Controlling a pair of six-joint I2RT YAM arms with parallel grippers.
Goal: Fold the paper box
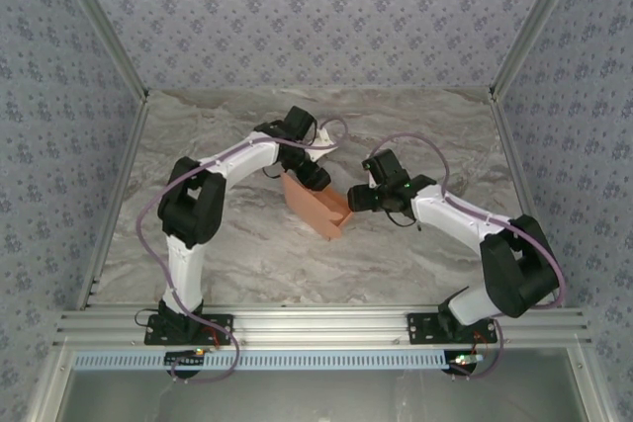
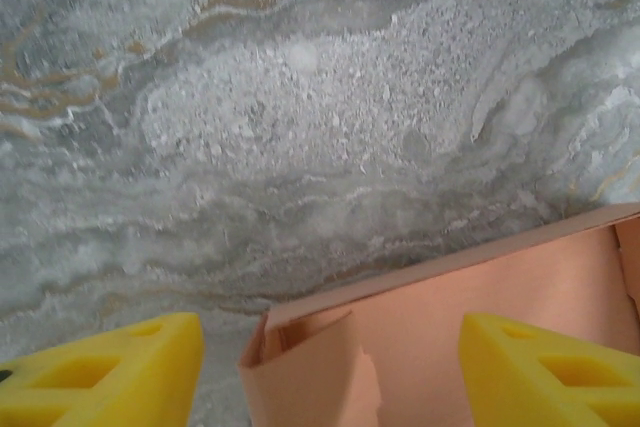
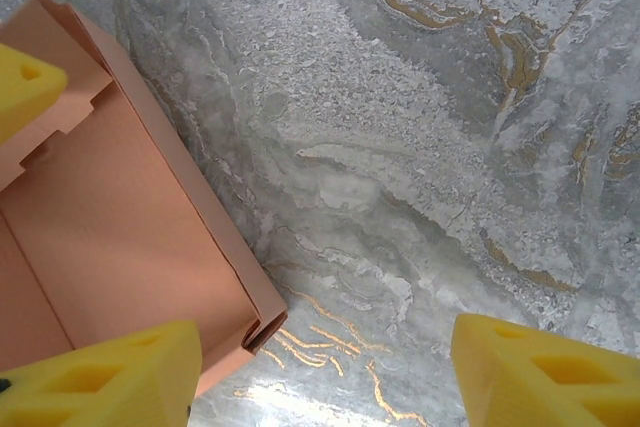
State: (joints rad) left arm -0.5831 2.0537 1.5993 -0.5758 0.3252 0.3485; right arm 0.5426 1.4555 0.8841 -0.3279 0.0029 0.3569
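Salmon-orange card, thin and light: the paper box [image 1: 318, 207] sits half-formed on the desk [image 1: 247, 254]. One corner lies between the spread fingers of my left end effector [image 2: 330, 372], one long wall between those of my right end effector [image 3: 320, 372] — both wide, holding nothing. I judge it creases easily and slides — pinch a wall edge. No writing visible.
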